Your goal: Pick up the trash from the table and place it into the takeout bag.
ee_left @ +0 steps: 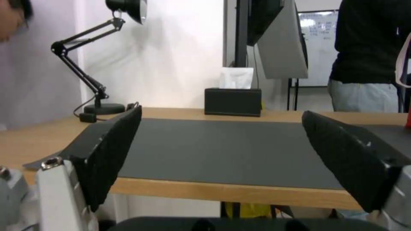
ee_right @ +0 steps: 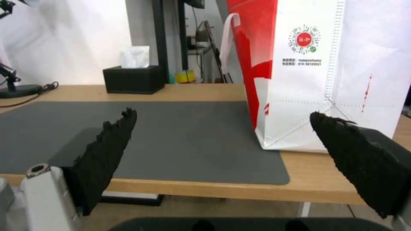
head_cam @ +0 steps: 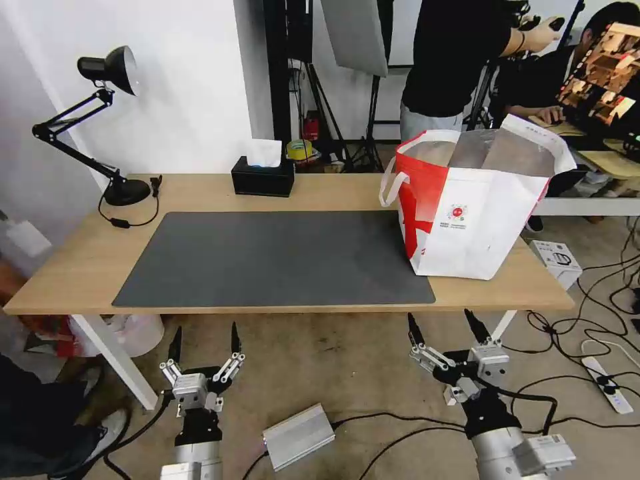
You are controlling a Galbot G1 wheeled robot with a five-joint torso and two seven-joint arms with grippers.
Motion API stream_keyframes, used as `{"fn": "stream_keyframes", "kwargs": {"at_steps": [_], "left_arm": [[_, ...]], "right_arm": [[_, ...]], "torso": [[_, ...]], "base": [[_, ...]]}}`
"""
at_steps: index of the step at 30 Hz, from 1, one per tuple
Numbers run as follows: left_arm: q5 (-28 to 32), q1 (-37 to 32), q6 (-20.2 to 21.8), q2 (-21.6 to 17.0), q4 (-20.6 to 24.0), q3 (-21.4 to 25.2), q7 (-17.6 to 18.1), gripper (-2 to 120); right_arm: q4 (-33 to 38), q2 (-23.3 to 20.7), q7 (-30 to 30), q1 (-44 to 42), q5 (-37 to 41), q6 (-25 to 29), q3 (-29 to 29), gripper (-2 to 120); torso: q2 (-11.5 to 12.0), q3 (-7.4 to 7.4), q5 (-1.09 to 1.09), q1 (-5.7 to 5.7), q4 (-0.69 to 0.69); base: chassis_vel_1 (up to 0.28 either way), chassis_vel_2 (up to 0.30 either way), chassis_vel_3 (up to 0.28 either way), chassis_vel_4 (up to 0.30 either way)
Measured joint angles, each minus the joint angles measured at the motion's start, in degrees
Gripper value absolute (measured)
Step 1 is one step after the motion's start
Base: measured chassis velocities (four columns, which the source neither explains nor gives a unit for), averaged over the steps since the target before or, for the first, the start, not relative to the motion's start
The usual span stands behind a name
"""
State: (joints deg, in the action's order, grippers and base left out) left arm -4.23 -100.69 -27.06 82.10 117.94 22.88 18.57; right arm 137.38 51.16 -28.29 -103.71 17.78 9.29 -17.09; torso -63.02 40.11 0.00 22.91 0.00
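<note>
Both pincers hang spread and empty below the counter's (head_cam: 80,267) near edge. The bag (head_cam: 470,220) stands upright at the counter's right end, directly beyond the right pincer (head_cam: 448,328) and well apart from the left pincer (head_cam: 205,341). No trash lies on the mat (head_cam: 273,260).

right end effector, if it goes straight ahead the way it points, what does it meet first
Probably the takeout bag, standing ahead across the table edge. The open right end effector hangs before that edge, so depth is uncertain.
</note>
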Motion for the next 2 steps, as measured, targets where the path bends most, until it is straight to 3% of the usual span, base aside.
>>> {"fn": "stream_keyframes", "kwargs": {"at_steps": [2], "left_arm": [[0.0,0.0,0.0,0.0,0.0,0.0,0.0,100]], "right_arm": [[0.0,0.0,0.0,0.0,0.0,0.0,0.0,100]], "torso": [[0.0,0.0,0.0,0.0,0.0]], "base": [[0.0,0.0,0.0,0.0]]}}
